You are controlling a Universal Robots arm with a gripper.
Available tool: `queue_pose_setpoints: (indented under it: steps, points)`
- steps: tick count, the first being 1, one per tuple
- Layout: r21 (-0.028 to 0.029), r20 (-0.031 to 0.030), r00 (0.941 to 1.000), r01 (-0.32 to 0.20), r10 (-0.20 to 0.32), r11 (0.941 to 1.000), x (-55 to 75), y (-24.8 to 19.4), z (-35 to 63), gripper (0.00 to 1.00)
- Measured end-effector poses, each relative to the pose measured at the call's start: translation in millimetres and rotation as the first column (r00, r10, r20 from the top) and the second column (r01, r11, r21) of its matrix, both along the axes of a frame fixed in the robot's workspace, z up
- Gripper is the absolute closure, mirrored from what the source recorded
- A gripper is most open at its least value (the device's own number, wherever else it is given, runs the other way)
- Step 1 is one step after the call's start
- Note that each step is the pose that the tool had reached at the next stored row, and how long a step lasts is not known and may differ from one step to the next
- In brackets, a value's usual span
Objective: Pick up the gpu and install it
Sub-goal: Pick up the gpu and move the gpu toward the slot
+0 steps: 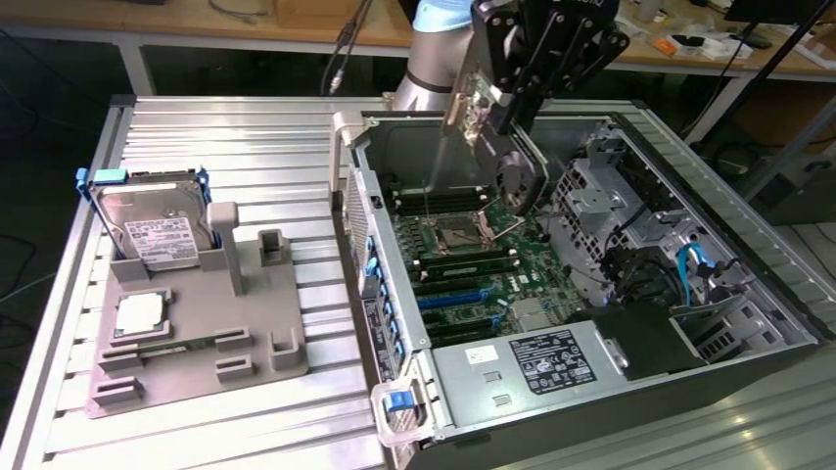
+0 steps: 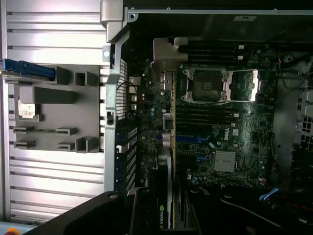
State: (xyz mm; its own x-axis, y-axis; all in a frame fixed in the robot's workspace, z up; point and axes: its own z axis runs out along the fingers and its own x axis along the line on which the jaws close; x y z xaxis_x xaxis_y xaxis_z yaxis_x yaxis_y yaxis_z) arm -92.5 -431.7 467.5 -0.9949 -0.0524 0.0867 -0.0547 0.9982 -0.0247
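Note:
The gpu (image 1: 520, 176) is a thin dark card with a round fan face and a silver bracket (image 1: 457, 117) at one end. It hangs upright over the open computer case (image 1: 392, 323), above the motherboard (image 1: 477, 264). My gripper (image 1: 512, 110) is shut on the card's upper edge, coming down from the top of the exterior view. In the wrist view the gpu (image 2: 166, 147) shows edge-on, running from my gripper (image 2: 164, 218) to its bracket (image 2: 169, 49), over the board's slot area beside the rear wall of the case.
A grey fixture (image 1: 196, 343) on the ribbed table at the exterior view's left holds a silver hard drive (image 1: 151, 230) and a square CPU chip (image 1: 140, 313). Inside the case are the CPU socket (image 1: 464, 233), blue slots (image 1: 457, 294), drive cages (image 1: 594, 196) and power supply (image 1: 542, 357).

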Motion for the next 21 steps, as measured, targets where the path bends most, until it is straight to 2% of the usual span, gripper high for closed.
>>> queue_pose_setpoints:
  steps: [1, 4, 5, 6, 9, 14, 18, 21]
  points:
    - [0.0003, 0.0147, 0.9999, 0.000, 0.000, 1.0000, 1.6, 0.0, -0.1, 0.73]
    - [0.0000, 0.0673, 0.9977, 0.000, 0.000, 1.0000, 7.5, 0.0, 0.0, 0.73]
    - [-0.0001, 0.0801, 0.9968, 0.000, 0.000, 1.0000, 9.3, 0.0, 0.1, 0.73]
    - [0.0000, 0.0839, 0.9965, 0.000, 0.000, 1.0000, 10.5, 0.1, -0.1, 0.73]
    - [-0.0001, 0.0843, 0.9964, 0.000, 0.000, 1.0000, 17.6, 0.0, 0.0, 0.73]
    - [-0.0001, 0.0835, 0.9965, 0.000, 0.000, 1.0000, 31.0, 0.1, 0.0, 0.73]
    - [-0.0001, 0.0804, 0.9968, 0.000, 0.000, 1.0000, 43.9, 0.0, 0.0, 0.73]
    - [-0.0001, 0.0800, 0.9968, 0.000, 0.000, 1.0000, 45.7, 0.0, 0.0, 0.73]
